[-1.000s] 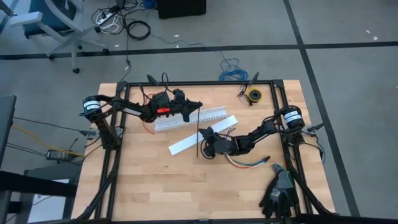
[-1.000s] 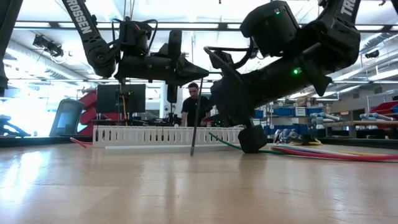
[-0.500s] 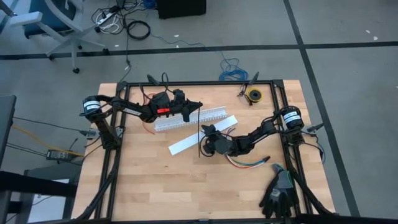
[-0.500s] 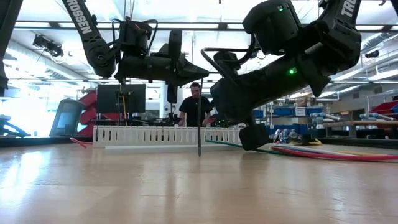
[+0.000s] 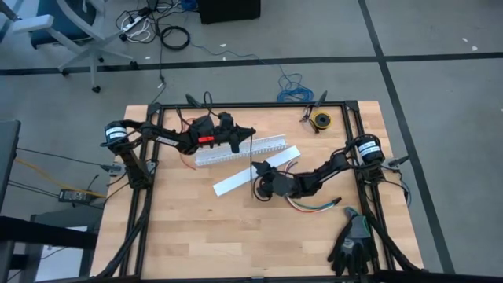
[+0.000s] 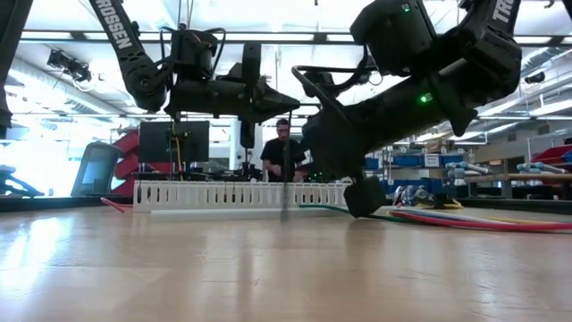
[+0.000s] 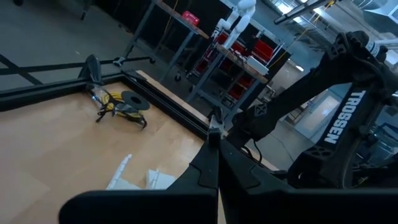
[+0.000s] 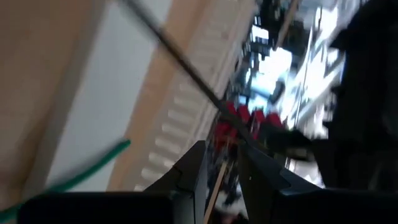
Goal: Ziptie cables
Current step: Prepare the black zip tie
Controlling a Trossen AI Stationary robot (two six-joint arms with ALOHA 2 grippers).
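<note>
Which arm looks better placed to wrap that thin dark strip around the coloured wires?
The right: its gripper is close to the hanging thin dark ziptie, just beside the multicoloured cables. The left gripper hovers over the white slotted channel, farther off.

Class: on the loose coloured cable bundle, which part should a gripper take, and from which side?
Probably take the cables at the exposed curve beside the right arm, from straight above, fingers across the strands: they lie flat on the table, and the rest runs under that arm.
</note>
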